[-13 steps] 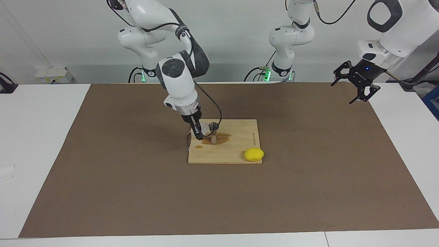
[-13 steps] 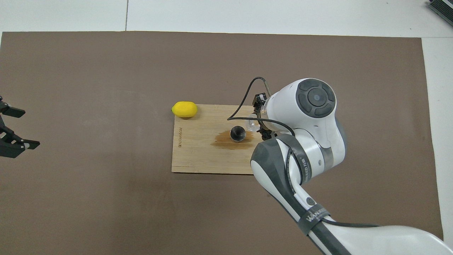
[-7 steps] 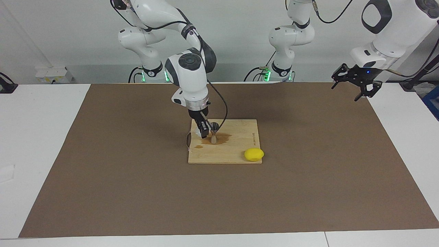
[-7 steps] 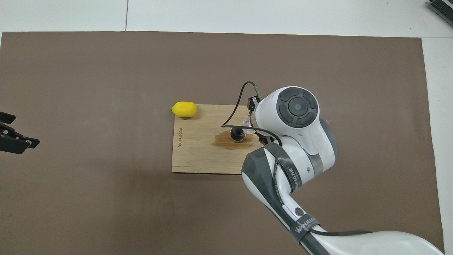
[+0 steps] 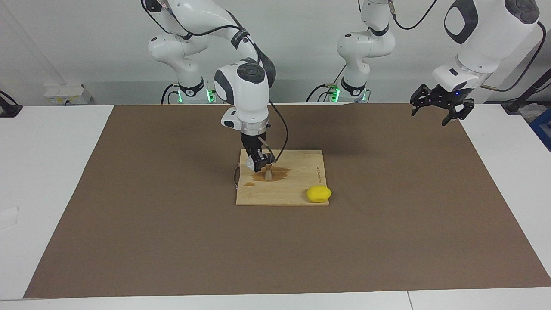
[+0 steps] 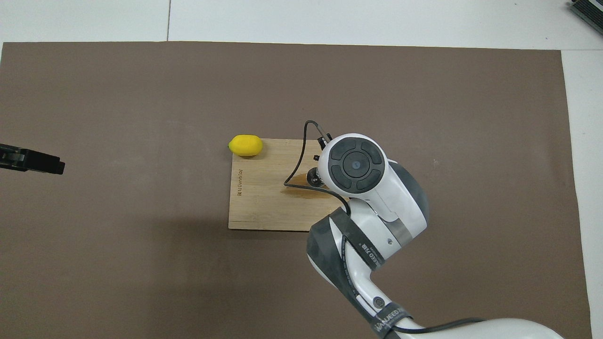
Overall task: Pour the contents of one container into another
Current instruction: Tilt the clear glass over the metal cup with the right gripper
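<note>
Right end effector (image 5: pixel 258 164) gripping the clear cup (image 5: pixel 250 162) over the cutting board (image 5: pixel 297 189).
It is holding the cup just beside the metal jigger (image 5: pixel 268 173), which is standing in a brown puddle (image 5: pixel 280 173); the left end effector (image 5: pixel 439 107) is waiting released over the table's left-arm end, the lemon (image 5: pixel 319 193) sitting at the board's corner.

A yellow lemon (image 5: pixel 319 194) lies at a corner of the stained wooden board (image 5: pixel 297 196) on the brown mat (image 5: pixel 172 241).
</note>
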